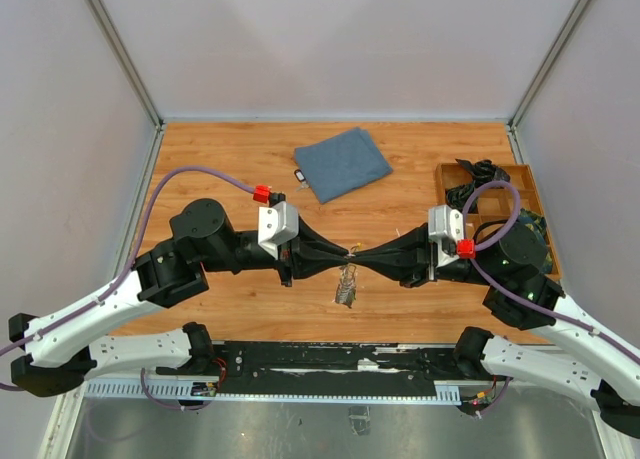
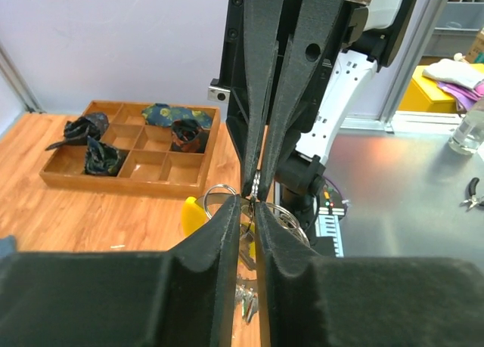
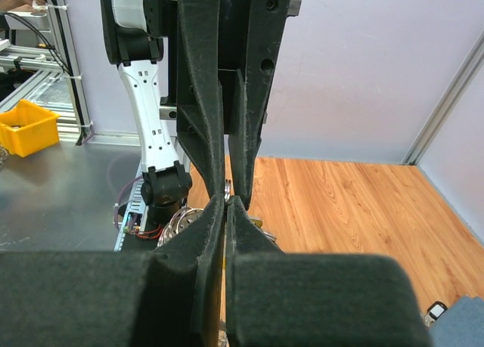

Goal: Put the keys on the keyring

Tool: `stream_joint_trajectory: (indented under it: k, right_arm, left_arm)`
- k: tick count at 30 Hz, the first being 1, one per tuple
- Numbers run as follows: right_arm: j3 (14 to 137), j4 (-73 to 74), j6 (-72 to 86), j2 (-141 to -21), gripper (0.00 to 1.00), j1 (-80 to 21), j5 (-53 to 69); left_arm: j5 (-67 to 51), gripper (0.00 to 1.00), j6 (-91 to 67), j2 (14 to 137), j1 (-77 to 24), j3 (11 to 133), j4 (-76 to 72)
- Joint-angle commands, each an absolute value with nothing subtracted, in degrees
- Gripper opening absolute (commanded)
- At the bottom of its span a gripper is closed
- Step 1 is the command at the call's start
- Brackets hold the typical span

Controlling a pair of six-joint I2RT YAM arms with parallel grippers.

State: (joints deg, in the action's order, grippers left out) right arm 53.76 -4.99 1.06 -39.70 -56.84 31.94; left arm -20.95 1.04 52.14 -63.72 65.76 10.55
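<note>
at frame centre the keyring [image 2: 218, 185], several keys [image 1: 346, 284] already hanging from it, is held over the tabletop [image 1: 420, 179] by the right pincer [image 1: 360, 250], clamped shut; whether the left pincer [image 1: 345, 252] grips cannot be told; threading is judged unfinished.

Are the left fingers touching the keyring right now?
Cannot tell. In the left wrist view the keyring loops out beside the left fingers, but any contact is hidden between them.

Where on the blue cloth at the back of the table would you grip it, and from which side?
The blue cloth lies flat on the table, so only its edges offer a bite. Probably pinch its right-hand corner, coming from above: that corner points to bare wood, while a small dark item sits beside the left edge.
</note>
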Motion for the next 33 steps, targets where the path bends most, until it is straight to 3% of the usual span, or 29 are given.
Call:
stream_joint_trajectory:
  k: [1, 3, 7, 12, 15, 22, 33]
  right_arm:
    - [54.0, -9.5, 1.7, -38.8, 0.00, -56.8, 33.1]
    - [54.0, -9.4, 1.7, -38.8, 0.00, -56.8, 33.1]
    - [54.4, -8.2, 1.1, -38.8, 0.02, -56.8, 33.2]
    - [56.3, -1.1, -2.2, -38.4, 0.23, -56.8, 32.4]
    - [58.2, 4.5, -4.5, -38.6, 0.29, -56.8, 30.6]
    - [63.1, 17.7, -7.1, -42.1, 0.30, -56.8, 25.5]
    - [63.3, 19.4, -8.2, -46.0, 0.32, -56.8, 25.5]
  left_arm:
    - [-21.7, 0.14, 1.0, 52.4, -64.3, 65.7, 9.0]
    - [-21.6, 0.02, 1.1, 52.4, -64.4, 65.7, 9.4]
    - [-20.7, 0.01, 1.7, 52.1, -64.3, 66.5, 10.7]
    - [-18.2, 0.00, 3.6, 53.0, -64.3, 70.0, 17.1]
    - [-16.7, 0.01, 5.3, 54.9, -64.4, 73.5, 23.7]
    - [-14.7, 0.00, 8.6, 59.8, -64.4, 80.3, 35.4]
    - [-14.0, 0.00, 11.4, 64.2, -64.4, 85.6, 43.4]
